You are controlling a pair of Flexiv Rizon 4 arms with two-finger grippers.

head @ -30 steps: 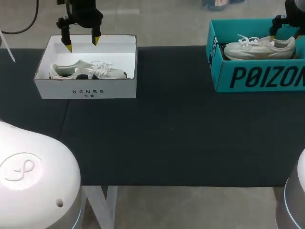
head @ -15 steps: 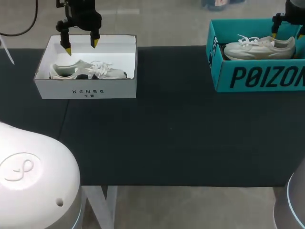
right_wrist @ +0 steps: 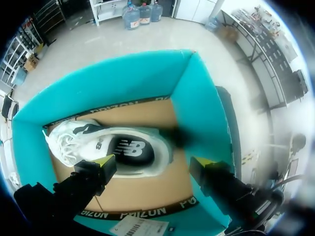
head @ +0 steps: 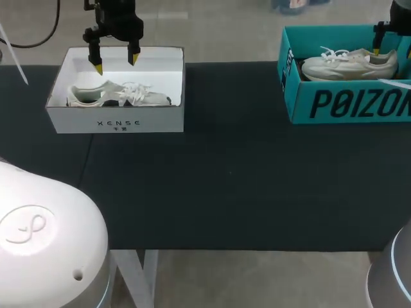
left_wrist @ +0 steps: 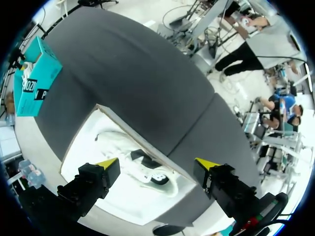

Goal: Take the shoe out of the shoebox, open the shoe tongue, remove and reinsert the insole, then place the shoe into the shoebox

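Above lettered white shoebox [head: 160, 122], left tool [head: 115, 65] spread, empty; above lettered teal shoebox [head: 300, 110], right tool [right_wrist: 153, 161] likewise.

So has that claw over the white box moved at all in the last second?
Yes, slightly. The left gripper has shifted a little to the right along the white shoebox far wall, and sits slightly lower.

This is a robotics lab station. A counter [head: 231, 192] is draped in dark cloth, and the white housings of the left arm [head: 45, 231] and right arm [head: 393, 282] sit at its near edge. A white shoebox [head: 119, 120] and a teal shoebox [head: 347, 102] stand at its far corners.
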